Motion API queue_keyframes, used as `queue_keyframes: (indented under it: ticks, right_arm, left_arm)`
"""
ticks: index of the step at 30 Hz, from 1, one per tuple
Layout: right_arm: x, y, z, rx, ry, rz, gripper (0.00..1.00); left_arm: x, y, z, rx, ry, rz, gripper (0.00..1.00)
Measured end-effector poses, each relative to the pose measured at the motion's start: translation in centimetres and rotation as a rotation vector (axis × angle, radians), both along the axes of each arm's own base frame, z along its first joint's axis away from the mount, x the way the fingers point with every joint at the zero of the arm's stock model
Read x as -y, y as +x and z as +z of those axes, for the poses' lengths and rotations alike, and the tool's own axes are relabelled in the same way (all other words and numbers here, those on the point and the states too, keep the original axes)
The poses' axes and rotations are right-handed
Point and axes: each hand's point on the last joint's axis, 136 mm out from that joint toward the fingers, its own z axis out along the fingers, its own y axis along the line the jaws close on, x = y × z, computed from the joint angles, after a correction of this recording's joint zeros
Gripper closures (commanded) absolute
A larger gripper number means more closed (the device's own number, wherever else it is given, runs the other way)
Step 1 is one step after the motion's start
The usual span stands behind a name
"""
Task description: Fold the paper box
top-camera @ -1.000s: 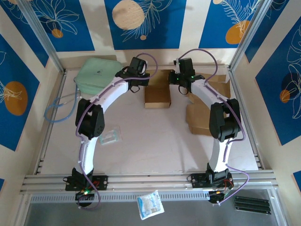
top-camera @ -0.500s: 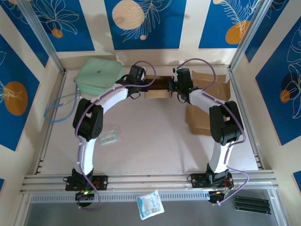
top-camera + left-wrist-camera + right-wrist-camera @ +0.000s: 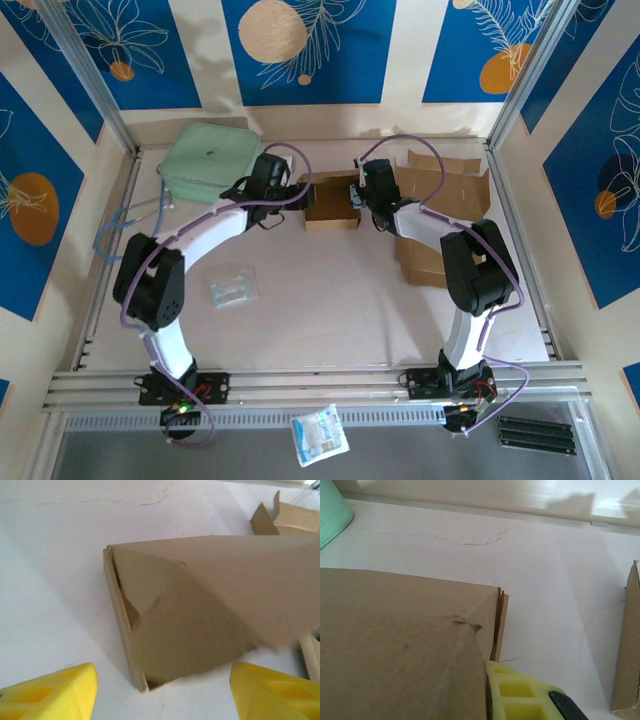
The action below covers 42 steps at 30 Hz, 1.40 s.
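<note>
Paper box (image 3: 333, 203) first: from the overhead camera you see it lying on the table (image 3: 320, 310), toward the far side, between the two wrists. Your left gripper (image 3: 296, 190) is just beside the box's left end, and your right gripper (image 3: 362, 197) is at its right end. Flat cardboard (image 3: 440, 225) lies beneath the right arm, a green container (image 3: 207, 160) sits in the far left corner, and a plastic packet (image 3: 233, 288) rests on the table by the left arm's elbow. A blue cable (image 3: 125, 235) loops along the left edge.

From the left wrist camera, your left gripper's two yellow fingertips (image 3: 47, 694) stand wide apart in the bottom corners, with nothing between them. The box lies just ahead of them, apart from both tips. Its near end is turned toward you, with a thin side wall on the left and flaps slanting inward behind it. More of the flat cardboard shows in the top right corner.

From the right wrist camera, the box takes up the lower left. One yellow finger (image 3: 520, 695) of your right gripper lies flat against the cardboard's edge, and the other is hidden behind the panel. The jaws are nearly together, pinched on that panel. The green container peeks in at the top left, and an edge of the flat cardboard stands at the right
</note>
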Motion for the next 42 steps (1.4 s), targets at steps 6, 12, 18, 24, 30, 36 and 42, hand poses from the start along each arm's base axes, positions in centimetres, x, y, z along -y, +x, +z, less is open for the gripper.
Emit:
queue_keyframes:
  ticks: [6, 12, 18, 24, 30, 36, 42]
  right_arm:
    - [-0.3, -0.6, -0.9, 0.006, -0.032, 0.013, 0.89]
    - [-0.2, -1.8, -2.8, -0.018, -0.053, 0.018, 0.84]
    - [-0.3, -3.0, -4.5, -0.058, -0.075, 0.039, 0.58]
    - [-0.4, -5.5, -3.0, -0.079, -0.030, 0.060, 0.25]
    - [0.4, -9.9, 1.5, -0.075, 0.075, 0.058, 0.17]
    - [0.5, -13.3, 8.7, -0.031, 0.300, 0.050, 0.08]
    - [0.4, -8.0, 11.1, -0.166, 0.407, -0.042, 0.10]
  left_arm:
    - [-1.6, -2.4, 3.7, 0.042, -0.077, 0.057, 0.29]
    - [-3.0, 0.5, 8.5, 0.043, -0.237, 0.128, 0.28]
    - [-2.3, 5.5, 6.8, -0.018, -0.274, 0.117, 0.28]
    - [-0.5, 6.9, 0.8, -0.142, -0.225, 0.072, 0.31]
    - [-0.6, 6.6, -1.0, -0.174, -0.180, 0.055, 0.31]
    - [-0.7, 7.1, -0.2, -0.140, -0.160, 0.045, 0.30]
    - [-0.1, 7.9, -1.6, -0.155, -0.155, 0.031, 0.29]
